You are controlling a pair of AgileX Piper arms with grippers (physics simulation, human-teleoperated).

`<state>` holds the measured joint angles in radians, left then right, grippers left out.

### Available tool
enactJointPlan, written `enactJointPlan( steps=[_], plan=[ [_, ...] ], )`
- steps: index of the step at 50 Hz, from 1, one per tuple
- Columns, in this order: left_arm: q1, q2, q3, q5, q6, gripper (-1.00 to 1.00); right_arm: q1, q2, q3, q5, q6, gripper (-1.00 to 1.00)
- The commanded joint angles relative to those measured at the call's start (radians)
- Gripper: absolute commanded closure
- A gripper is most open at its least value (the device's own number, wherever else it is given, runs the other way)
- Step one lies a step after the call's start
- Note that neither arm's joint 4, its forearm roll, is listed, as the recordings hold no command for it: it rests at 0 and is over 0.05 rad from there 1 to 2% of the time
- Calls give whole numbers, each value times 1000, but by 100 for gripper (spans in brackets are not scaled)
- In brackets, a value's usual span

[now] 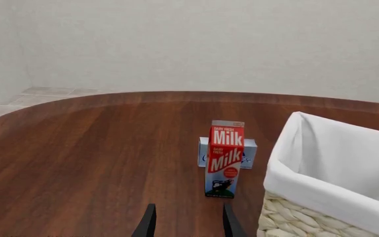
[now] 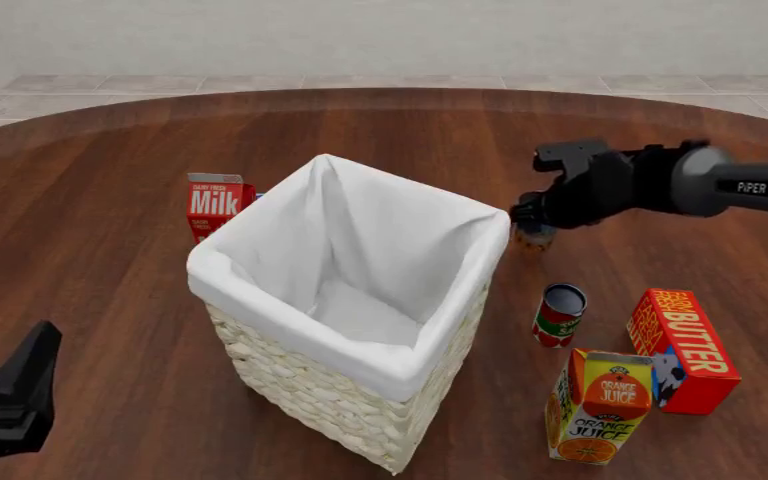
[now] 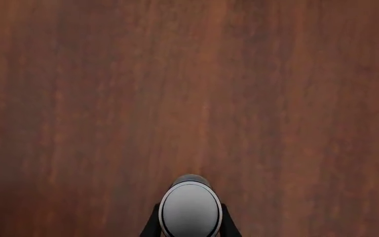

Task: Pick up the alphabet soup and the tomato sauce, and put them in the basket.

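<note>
The basket (image 2: 357, 395) stands mid-table, pale wicker with white lining; its corner also shows in the left wrist view (image 1: 321, 197). My right gripper (image 2: 534, 215) is to the basket's right, shut on a silver-topped can, the alphabet soup (image 2: 535, 238), whose label is mostly hidden. In the right wrist view the can's top (image 3: 190, 210) sits between the two fingers (image 3: 228, 226), over bare wood. The tomato sauce (image 2: 559, 315), a red and green can, stands upright nearer me. My left gripper (image 1: 188, 224) is open and empty, low at the front left (image 2: 17, 385).
A red milk carton (image 2: 217, 205) stands behind the basket's left side, with a small blue-white box (image 1: 248, 153) behind it. A red butter box (image 2: 684, 350) and an orange juice carton (image 2: 600, 405) stand front right, close to the tomato sauce.
</note>
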<state>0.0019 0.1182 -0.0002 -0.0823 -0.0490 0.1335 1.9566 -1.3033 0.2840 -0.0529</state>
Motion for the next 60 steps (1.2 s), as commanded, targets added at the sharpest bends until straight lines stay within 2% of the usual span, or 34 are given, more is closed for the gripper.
enactJointPlan(
  steps=[1,8,21,30,52,60],
  plan=[
    [-3,-29,0,29,0,-100,1,-52,-45,37,11,100],
    [-4,-10,0,9,0,-100,-1,-81,-81,71,5,100],
    [-8,-25,0,24,2,-100,17,-167,-81,102,-2,100],
    [-7,30,0,-32,3,-100,32,-218,-93,128,-12,100],
    [-12,-28,0,25,2,-100,68,-349,-132,197,-19,100],
    [-13,-45,0,40,2,-100,105,-395,-128,212,-12,100]
  ],
)
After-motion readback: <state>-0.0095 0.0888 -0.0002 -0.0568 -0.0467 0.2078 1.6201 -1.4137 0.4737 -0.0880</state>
